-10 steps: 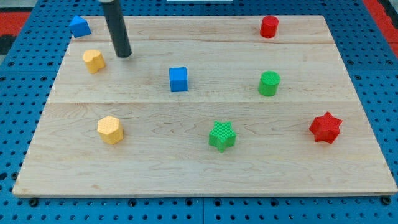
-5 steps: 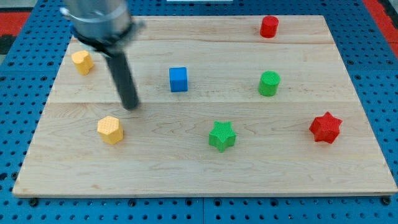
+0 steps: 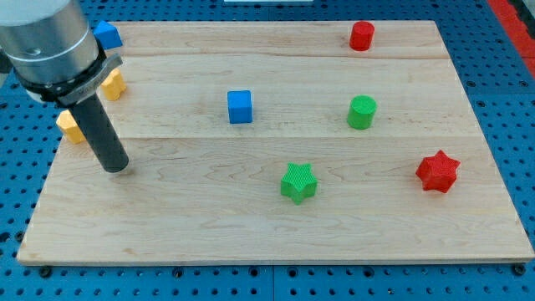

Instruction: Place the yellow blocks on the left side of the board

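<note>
Across the whole view lies the wooden board (image 3: 276, 217), pale planks on a blue pegboard table (image 3: 510, 125). Over its left part stands the arm's grey housing (image 3: 46, 42), the largest thing on the board, with the dark rod dropping from it; my tip (image 3: 114, 167) rests on the wood near the left edge, and since the rod carries no claw, there is no opening or grasp to report. Just to the view's left of the rod, partly hidden behind it, sits one yellow block (image 3: 70, 127) at the board's left edge; a second yellow block (image 3: 113, 84) peeks out above it, beside the housing. Both are up and left of the tip, their shapes unclear. Well to the right sit the red star (image 3: 438, 171), green star (image 3: 298, 182), green cylinder (image 3: 362, 112), blue cube (image 3: 240, 107), red cylinder (image 3: 361, 36), and a blue block (image 3: 107, 34) at the top left.
</note>
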Controlling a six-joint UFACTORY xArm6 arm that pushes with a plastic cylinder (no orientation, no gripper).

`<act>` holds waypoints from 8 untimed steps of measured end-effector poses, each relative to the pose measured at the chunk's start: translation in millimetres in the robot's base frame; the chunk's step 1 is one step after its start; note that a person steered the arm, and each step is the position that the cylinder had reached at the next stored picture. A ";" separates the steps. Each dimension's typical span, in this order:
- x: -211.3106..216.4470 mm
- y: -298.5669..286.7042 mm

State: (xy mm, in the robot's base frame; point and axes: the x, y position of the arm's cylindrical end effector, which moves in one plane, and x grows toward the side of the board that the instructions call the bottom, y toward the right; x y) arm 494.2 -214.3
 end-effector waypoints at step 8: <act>-27.1 145.0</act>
